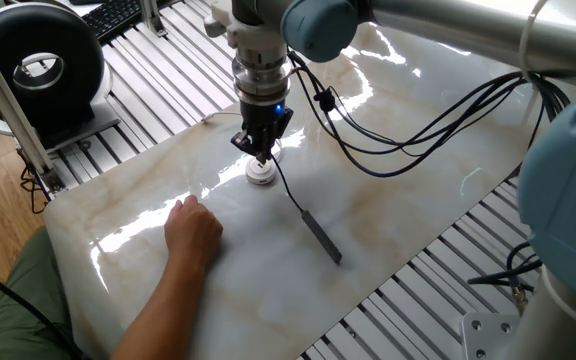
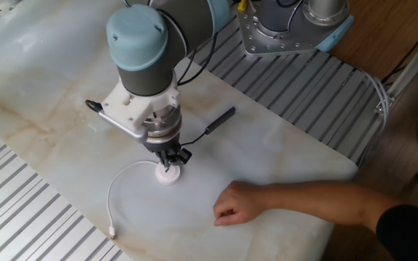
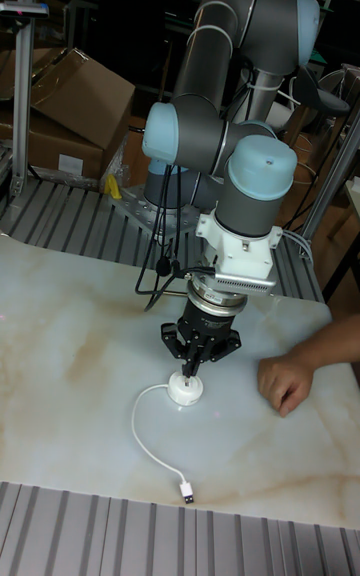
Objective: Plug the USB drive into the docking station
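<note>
Plug over the puck, insertion step in hand.

The slim black USB drive [image 1: 319,236] lies on the pale marbled desk [image 1: 418,160], its thin black cable [image 1: 286,190] rising to the gripper [image 1: 260,153], whose fingers pinch the plug right above the small white round docking station [image 2: 167,175]. Next, I judge, comes a straight, aligned push down. The tall view shows the station's looping white wire [image 3: 148,439]; a resting hand [image 2: 236,203] waits nearby.
</note>
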`<act>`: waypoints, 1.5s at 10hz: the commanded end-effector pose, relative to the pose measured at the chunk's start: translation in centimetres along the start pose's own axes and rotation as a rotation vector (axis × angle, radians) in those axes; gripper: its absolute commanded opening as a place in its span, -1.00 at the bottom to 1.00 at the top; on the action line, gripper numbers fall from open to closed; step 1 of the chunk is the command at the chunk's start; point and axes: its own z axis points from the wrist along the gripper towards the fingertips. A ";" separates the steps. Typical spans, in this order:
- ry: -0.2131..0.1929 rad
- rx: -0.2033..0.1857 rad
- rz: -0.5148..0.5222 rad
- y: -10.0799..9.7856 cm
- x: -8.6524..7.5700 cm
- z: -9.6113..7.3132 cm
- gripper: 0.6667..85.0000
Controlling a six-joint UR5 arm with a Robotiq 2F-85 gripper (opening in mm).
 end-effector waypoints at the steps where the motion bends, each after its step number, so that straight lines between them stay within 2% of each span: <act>1: -0.008 -0.020 0.044 0.4 -0.5 0.0 -0.98; 4: -0.025 -0.012 0.056 0.2 -1.0 0.0 -0.98; 8: -0.044 -0.038 0.086 0.9 -1.5 0.0 -0.98; 10: -0.033 -0.017 0.061 0.4 -1.2 0.0 -0.98; 13: -0.033 -0.021 0.078 0.5 -1.1 0.1 -0.98; 14: -0.036 -0.016 0.073 0.4 -1.1 0.0 -0.98; 15: -0.056 -0.017 0.056 0.4 -1.6 0.0 -0.98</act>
